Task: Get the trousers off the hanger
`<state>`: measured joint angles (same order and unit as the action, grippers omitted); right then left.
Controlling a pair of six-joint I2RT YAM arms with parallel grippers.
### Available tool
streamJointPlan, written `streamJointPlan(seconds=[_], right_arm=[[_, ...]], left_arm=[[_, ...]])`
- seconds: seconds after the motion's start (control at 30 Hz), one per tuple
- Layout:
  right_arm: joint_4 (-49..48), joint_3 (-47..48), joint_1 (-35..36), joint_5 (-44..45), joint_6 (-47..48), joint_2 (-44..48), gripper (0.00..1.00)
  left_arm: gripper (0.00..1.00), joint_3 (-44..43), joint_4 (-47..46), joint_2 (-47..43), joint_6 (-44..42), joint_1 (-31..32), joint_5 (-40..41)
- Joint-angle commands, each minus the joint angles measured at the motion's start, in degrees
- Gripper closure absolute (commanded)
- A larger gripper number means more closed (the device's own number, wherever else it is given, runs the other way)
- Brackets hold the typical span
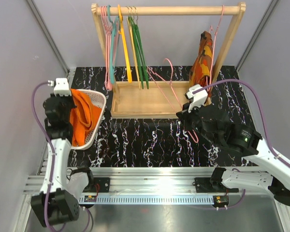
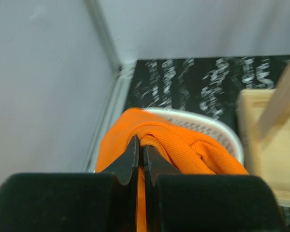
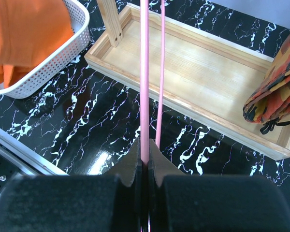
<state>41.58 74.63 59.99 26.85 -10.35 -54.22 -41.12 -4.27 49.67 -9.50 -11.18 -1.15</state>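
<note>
The bright orange trousers [image 1: 84, 118] lie bunched in the white basket [image 1: 99, 116] at the left, off the hanger. My left gripper [image 1: 64, 104] is shut on a fold of the trousers [image 2: 183, 150] over the basket [image 2: 217, 126]; its jaws pinch the cloth. The thin pink hanger [image 1: 168, 82] leans bare over the wooden tray. My right gripper [image 1: 188, 115] is shut on the hanger's wire [image 3: 144, 72], which runs up from between the jaws. The trousers also show in the right wrist view [image 3: 26, 34], in the basket [image 3: 53, 63].
A wooden rack [image 1: 169, 9] stands at the back on a wooden tray [image 1: 140, 104], with pink, teal, yellow and green hangers [image 1: 135, 48] on its rail. An orange-yellow-brown patterned garment [image 1: 202, 63] hangs at the right end. Grey walls close in both sides.
</note>
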Motion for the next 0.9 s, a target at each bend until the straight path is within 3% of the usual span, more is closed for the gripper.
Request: streamJointPlan(seconds=[0.0,0.2,0.33,0.5,0.6,0.73,0.83,0.87], right_arm=[[-3.09,0.08,0.04,-0.13,0.77,0.87,1.00],[-3.70,-0.01,0.04,0.04,0.86,-0.71,1.00],[-3.97,0.08,0.13,-0.83,0.94,-2.21,1.00],[-3.00,0.25,0.04,-1.54,1.03,-2.13,1.00],[-3.00,0.17,0.04,-1.63,0.94,-0.55,1.00],[-3.35,0.34,0.04,-1.63,1.03,0.08,1.00],[-3.61,0.43,0.13,-2.50,0.95,-0.36,1.00],[-3.70,0.43,0.04,-2.77,0.86,-0.28,1.00]], left_arm=[[1.00,-15.87,0.38,6.90,3.25,-0.33,-15.72],[1.00,-16.18,-4.78,7.28,7.21,-3.75,-17.13],[1.00,-7.51,-10.30,5.71,9.23,-7.97,-18.55],[1.00,8.94,-16.38,4.91,15.64,-12.53,-8.54],[1.00,12.55,-12.97,7.01,18.19,-13.95,1.13],[1.00,7.82,-2.52,7.54,21.44,-14.57,17.44],[1.00,3.08,8.55,11.49,23.55,-18.17,20.47],[0.96,2.28,11.89,12.46,23.47,-18.52,20.92]])
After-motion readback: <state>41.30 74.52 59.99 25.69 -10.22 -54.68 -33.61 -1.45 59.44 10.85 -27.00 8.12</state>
